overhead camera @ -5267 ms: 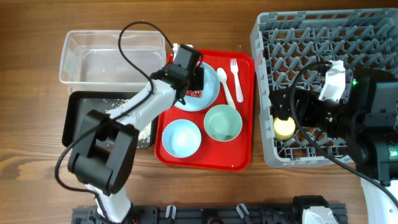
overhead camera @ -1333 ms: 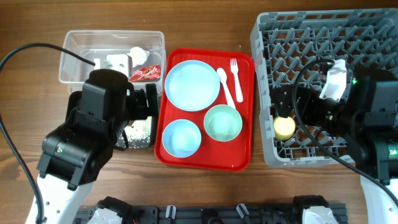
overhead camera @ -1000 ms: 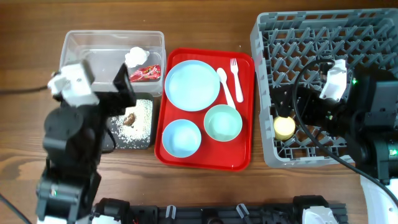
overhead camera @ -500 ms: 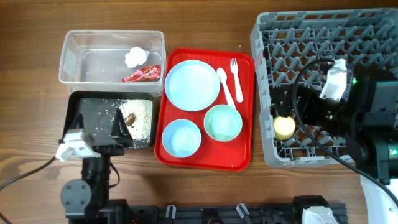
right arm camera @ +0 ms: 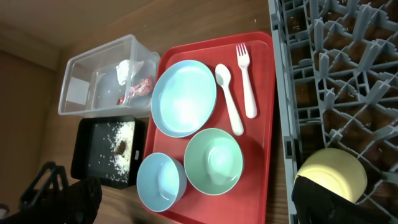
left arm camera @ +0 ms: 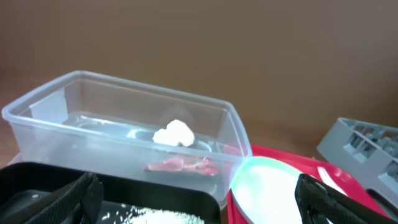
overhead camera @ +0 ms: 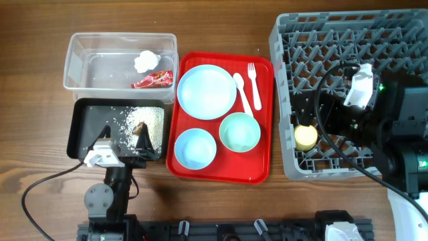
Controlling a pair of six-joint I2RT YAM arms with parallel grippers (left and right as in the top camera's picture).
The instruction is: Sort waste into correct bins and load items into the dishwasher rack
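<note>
Wrapper point(overhead camera: 152, 80), tissue point(overhead camera: 144, 61) in tub point(overhead camera: 73, 67); rice point(overhead camera: 154, 119) in black tray point(overhead camera: 87, 108); cup point(overhead camera: 306, 137) racked. Plate point(overhead camera: 206, 92), blue bowl point(overhead camera: 195, 148), green bowl point(overhead camera: 239, 132), fork point(overhead camera: 254, 84), spoon point(overhead camera: 241, 90) remain (left gripper point(left arm camera: 199, 190), right gripper point(right arm camera: 193, 198) gape empty).

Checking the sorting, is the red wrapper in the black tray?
No, the red wrapper lies in the clear tub beside the tissue ball.

A red tray point(overhead camera: 231, 171) lies flat near the middle of the wooden table point(overhead camera: 33, 100). It sits a bit closer to the front edge than to the back edge. The tray is longer from back to front and has a low rim and round corners. The table is brown, with lines in the wood running from left to right.
</note>
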